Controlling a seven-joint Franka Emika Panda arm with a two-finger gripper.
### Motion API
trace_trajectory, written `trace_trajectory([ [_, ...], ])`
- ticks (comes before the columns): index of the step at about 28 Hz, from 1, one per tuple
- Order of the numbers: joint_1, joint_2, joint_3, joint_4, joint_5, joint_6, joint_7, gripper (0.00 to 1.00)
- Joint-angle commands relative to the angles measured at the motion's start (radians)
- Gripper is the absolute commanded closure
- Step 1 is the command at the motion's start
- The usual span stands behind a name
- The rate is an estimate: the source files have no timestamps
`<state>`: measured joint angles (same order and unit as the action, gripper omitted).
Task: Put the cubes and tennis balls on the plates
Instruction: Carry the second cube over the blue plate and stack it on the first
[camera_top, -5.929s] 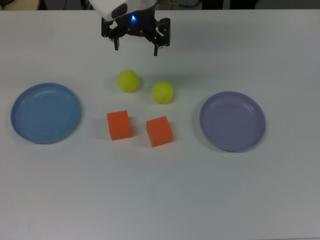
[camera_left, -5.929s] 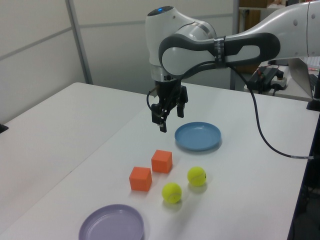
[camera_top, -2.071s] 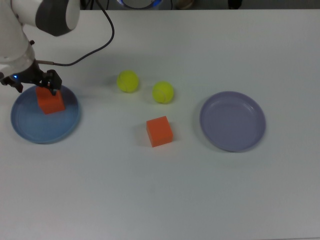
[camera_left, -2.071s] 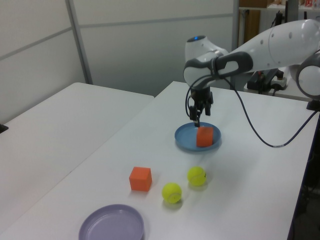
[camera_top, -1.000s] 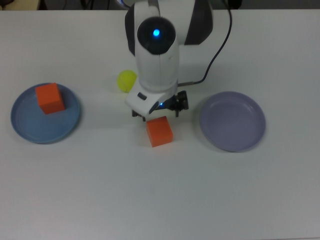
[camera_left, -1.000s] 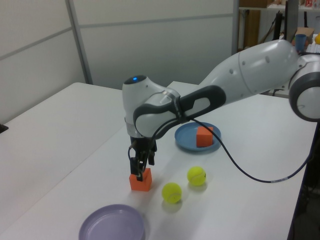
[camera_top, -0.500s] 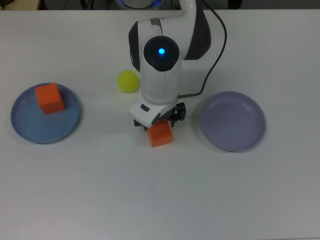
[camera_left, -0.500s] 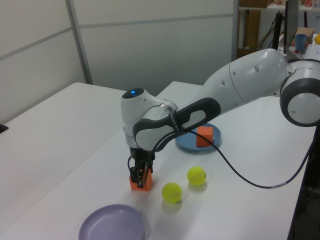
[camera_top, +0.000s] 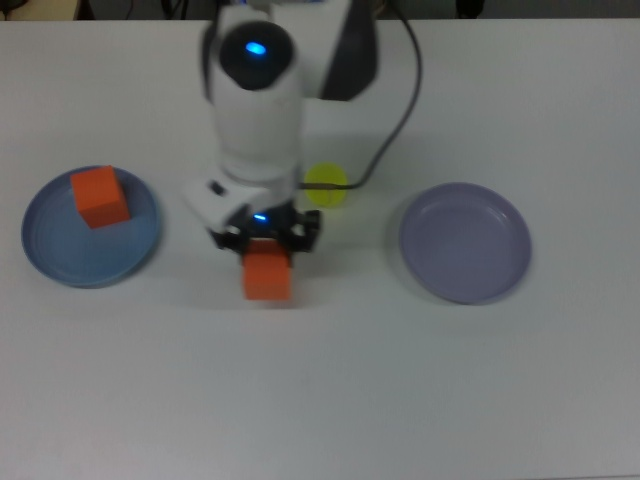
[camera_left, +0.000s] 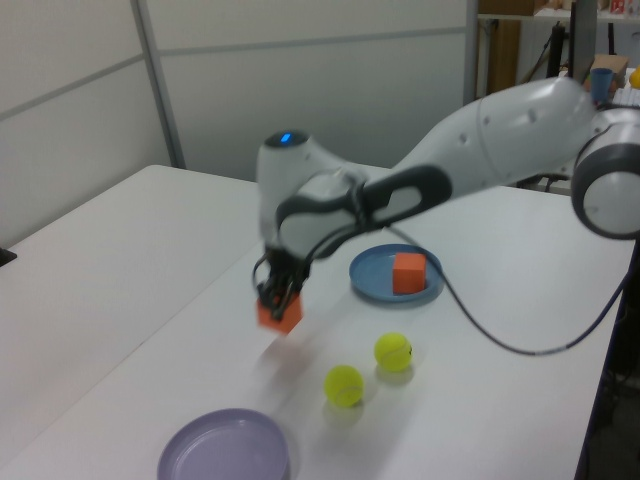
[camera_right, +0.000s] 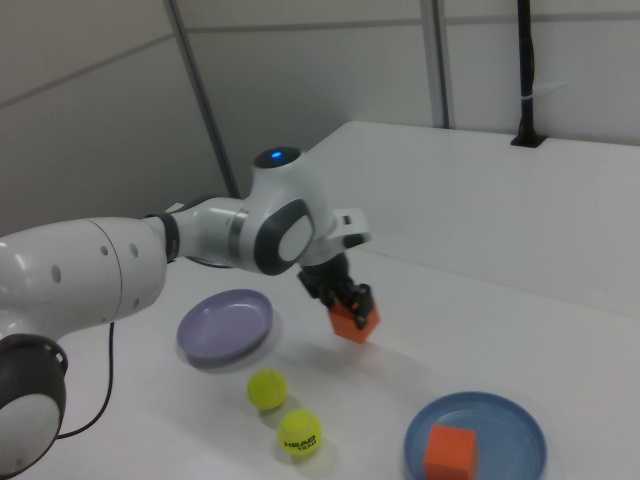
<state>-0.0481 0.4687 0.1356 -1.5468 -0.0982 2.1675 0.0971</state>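
My gripper is shut on an orange cube and holds it in the air above the table. A second orange cube rests on the light blue plate. The lavender plate holds nothing. One tennis ball shows beside the arm in the top view; the arm hides the other there. Both tennis balls lie on the table in the side views.
The white arm reaches in from the top view's upper edge and covers the table's middle back. A black cable trails behind it. A grey wall stands behind the table in the left view.
The gripper has lifted the cube off the table and carried it toward the top view's left, nearer the blue plate. The arm now covers one tennis ball and uncovers the other.
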Motion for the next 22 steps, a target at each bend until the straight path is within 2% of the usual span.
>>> trace_trajectory([
  [1,-0.113,-0.051,0.001,-0.021,-0.001,-0.072,-0.071,0.95],
  [11,-0.249,-0.079,0.001,-0.027,-0.006,-0.216,-0.209,0.95],
  [22,-0.331,-0.140,-0.005,-0.052,-0.009,-0.314,-0.301,0.95],
])
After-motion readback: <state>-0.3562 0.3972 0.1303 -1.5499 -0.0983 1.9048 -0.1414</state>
